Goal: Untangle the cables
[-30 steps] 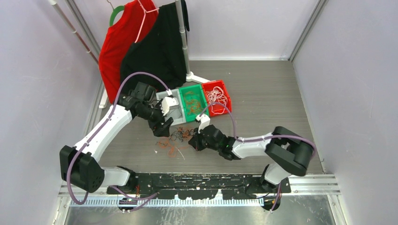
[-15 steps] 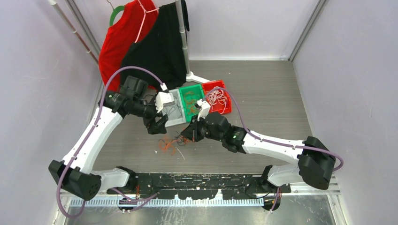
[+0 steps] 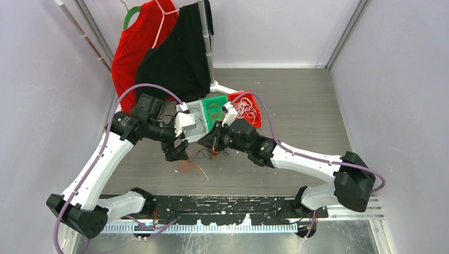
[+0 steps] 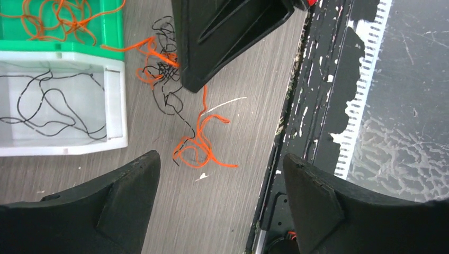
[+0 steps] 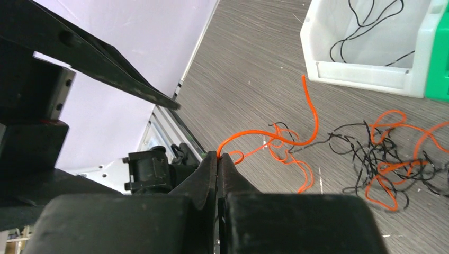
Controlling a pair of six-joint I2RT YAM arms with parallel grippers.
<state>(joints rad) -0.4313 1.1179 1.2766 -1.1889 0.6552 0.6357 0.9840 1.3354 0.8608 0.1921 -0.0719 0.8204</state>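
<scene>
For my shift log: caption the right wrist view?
Right gripper shut on an orange cable leading from the snarl near the white bin.

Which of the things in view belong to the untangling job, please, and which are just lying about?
Job: tangled cables, orange cable in the right fingers, white bin, green bin, red bin.
Lying about: red shirt, black garment, clothes stand.

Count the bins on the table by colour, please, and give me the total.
White bin: 1
Green bin: 1
Red bin: 1
Total: 3
</scene>
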